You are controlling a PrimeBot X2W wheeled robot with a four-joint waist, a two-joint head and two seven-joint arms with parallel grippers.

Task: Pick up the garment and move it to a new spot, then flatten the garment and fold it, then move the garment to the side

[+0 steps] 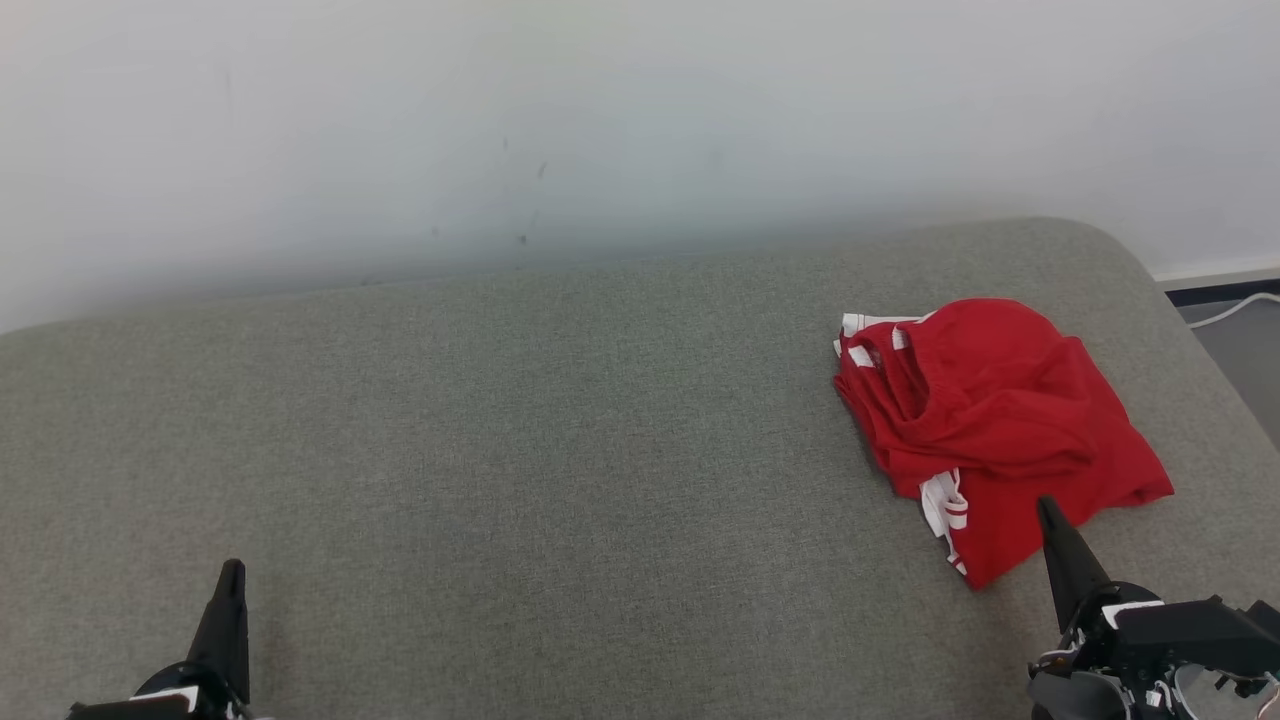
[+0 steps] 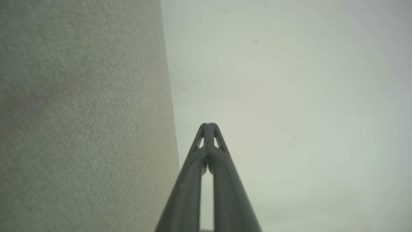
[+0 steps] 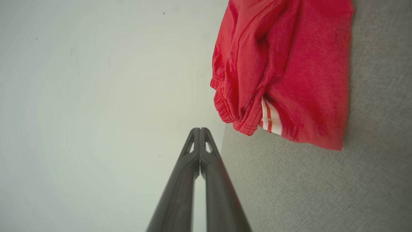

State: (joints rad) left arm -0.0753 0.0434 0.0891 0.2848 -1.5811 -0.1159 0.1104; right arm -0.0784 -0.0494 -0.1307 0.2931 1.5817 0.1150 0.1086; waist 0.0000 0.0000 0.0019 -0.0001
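A red garment point(image 1: 1000, 410) with white stripes lies bunched at the right end of a grey upholstered surface point(image 1: 520, 450). In the right wrist view the garment point(image 3: 289, 64) fills the upper right. My right gripper point(image 1: 1046, 505) is shut, its tip just in front of the garment's near edge, with nothing held; its shut fingertips point(image 3: 200, 129) point past the garment's side. At the lower left my left gripper point(image 1: 232, 568) is shut and empty, far from the garment. Its closed tip point(image 2: 209, 124) points toward the wall.
A pale wall point(image 1: 600, 120) rises behind the grey surface. Past the surface's right end are a strip of floor point(image 1: 1245, 350) and a white cable point(image 1: 1235, 308).
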